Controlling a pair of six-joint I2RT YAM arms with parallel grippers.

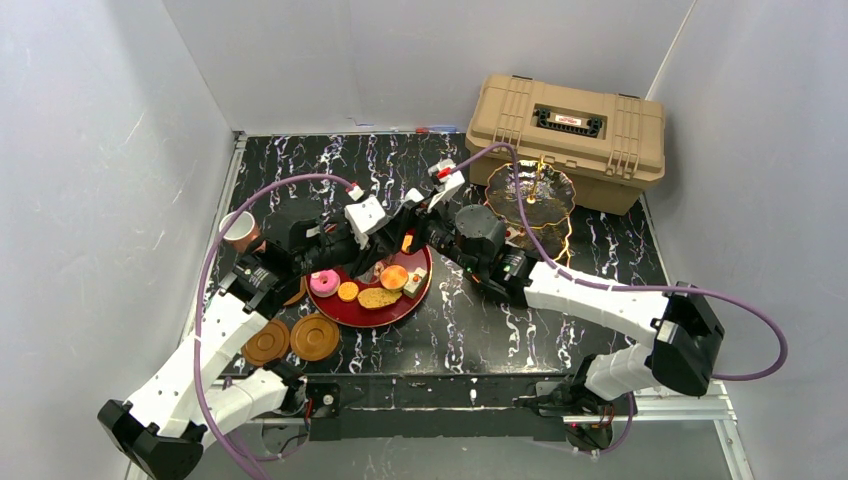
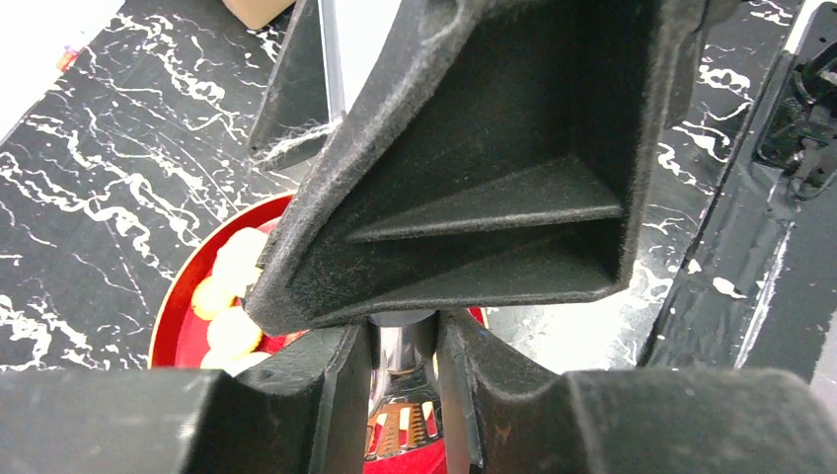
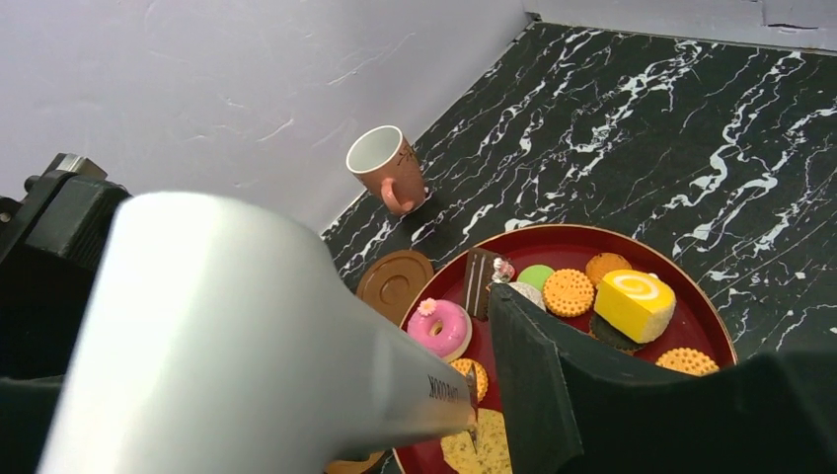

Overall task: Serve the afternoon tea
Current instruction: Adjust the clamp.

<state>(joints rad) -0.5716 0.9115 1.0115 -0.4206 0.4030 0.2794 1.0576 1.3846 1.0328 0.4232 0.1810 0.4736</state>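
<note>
My left fingers point(image 2: 326, 405) pinch narrowly on the silver metal tongs point(image 3: 227, 316), my right fingers point(image 3: 538, 385) I cannot tell; with the colourful pastries point(image 3: 570, 292) on the round red tray point(image 1: 345, 312) beneath, I fear crowded wrists jarring the tongs loose onto them.

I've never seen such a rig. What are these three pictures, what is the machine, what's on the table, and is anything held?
These are two robot arms, each ending in a two-finger gripper. The wide picture looks down from above; the other two come from cameras on each wrist. On the black marbled table sit a red tray of pastries, a pinkish cup, brown saucers, a glass tier stand and a tan case. The left gripper pinches metal tongs over the tray; the right gripper is beside them, but its grip is unclear.
</note>
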